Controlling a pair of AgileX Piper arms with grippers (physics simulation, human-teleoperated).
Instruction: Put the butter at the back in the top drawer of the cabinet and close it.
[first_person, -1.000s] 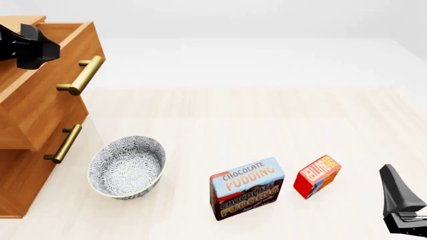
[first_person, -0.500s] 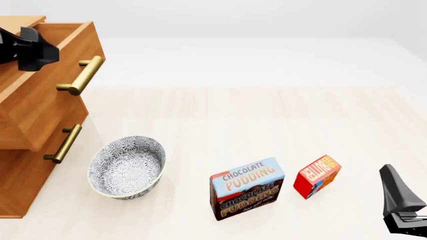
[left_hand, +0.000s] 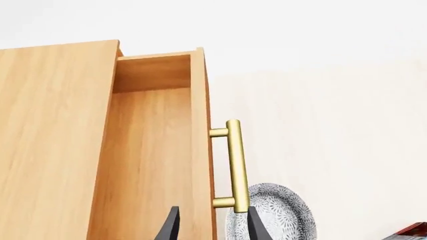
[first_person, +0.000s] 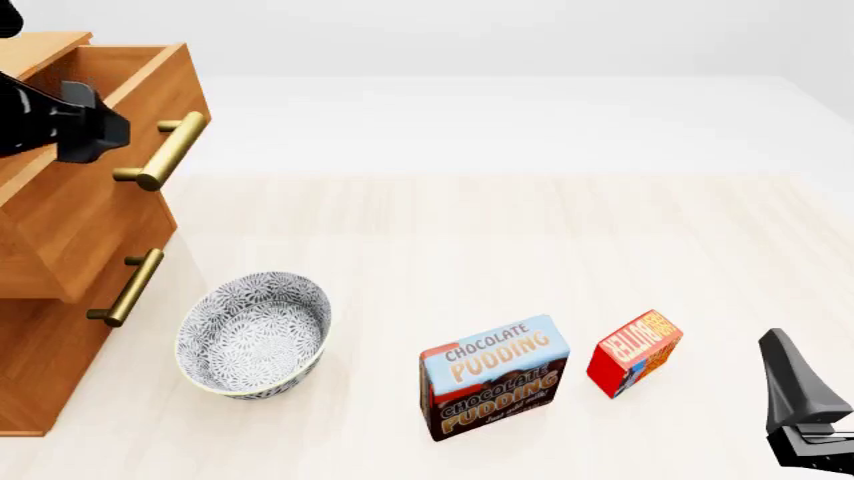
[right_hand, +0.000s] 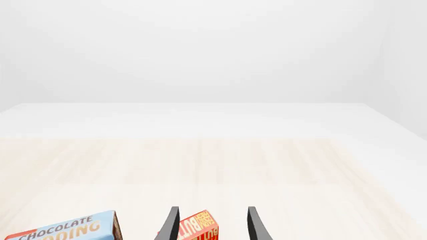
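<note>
The butter (first_person: 635, 350), a small red box, stands on the table to the right of the pudding box, and shows low in the right wrist view (right_hand: 200, 229). My right gripper (first_person: 781, 350) is open, nearer than the butter and to its right, not touching it. On the left, the cabinet (first_person: 34, 370) has its top drawer (first_person: 80, 220) pulled out, the inside (left_hand: 153, 160) bare. My left gripper (first_person: 104, 135) is open beside the brass handle (first_person: 160, 150). In the left wrist view its fingertips (left_hand: 252, 226) straddle the drawer front and handle (left_hand: 233, 165), holding nothing.
A blue-and-brown Chocolate Pudding box (first_person: 494, 378) stands left of the butter. A patterned grey bowl (first_person: 254, 335) sits on the table just in front of the lower drawers. The second drawer's handle (first_person: 127, 288) juts out above the bowl.
My left gripper has dropped lower and shifted slightly right, nearer the top drawer's handle. The right arm, the butter and the drawer have stayed put.
</note>
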